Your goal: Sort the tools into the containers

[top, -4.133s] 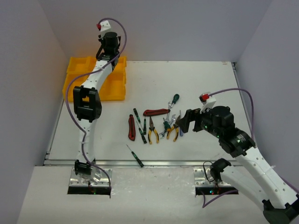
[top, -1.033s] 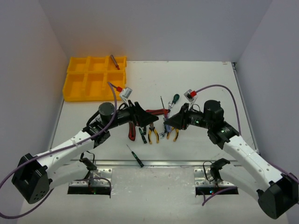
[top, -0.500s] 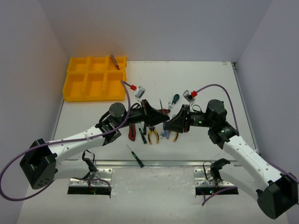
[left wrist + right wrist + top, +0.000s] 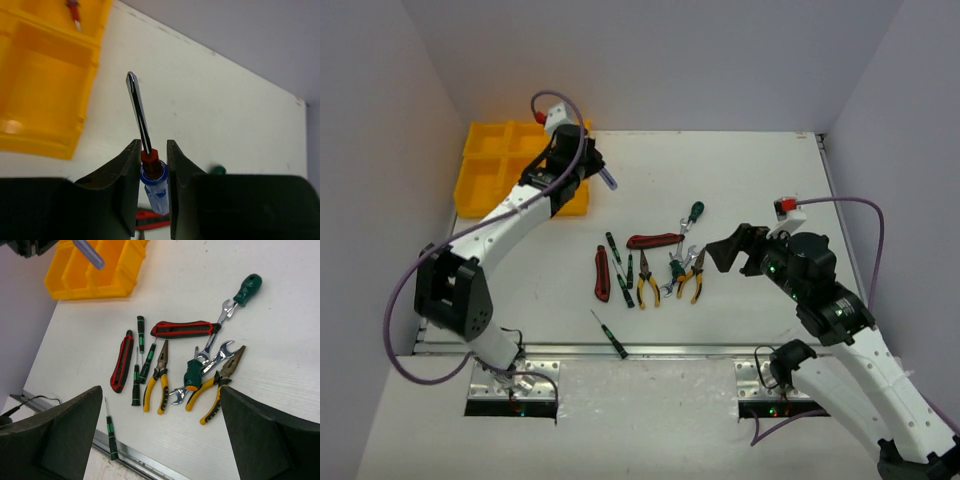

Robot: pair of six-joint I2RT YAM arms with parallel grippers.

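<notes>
**Left gripper holds a blue screwdriver beside the tray**

The left gripper [image 4: 150, 150] is squeezed tight on a blue screwdriver [image 4: 140, 117]. Its two fingers [image 4: 129, 170] press on the top of the blue handle. The shiny metal end sticks out in front. The screwdriver is up in the air, just beside the yellow tray [image 4: 45, 100], over the white table [image 4: 225, 110]. It is not in any box of the tray. One small tool [image 4: 74, 10] lies in a far box.

The right gripper [image 4: 160, 405] is wide apart and holds nothing. It hangs above the heap of tools. In the heap are two yellow pliers [image 4: 157, 375], a red and black knife [image 4: 121, 361], silver wrenches [image 4: 215, 352] and a green screwdriver [image 4: 248, 287]. They lie close together in the middle of the table, well apart from the tray.
</notes>
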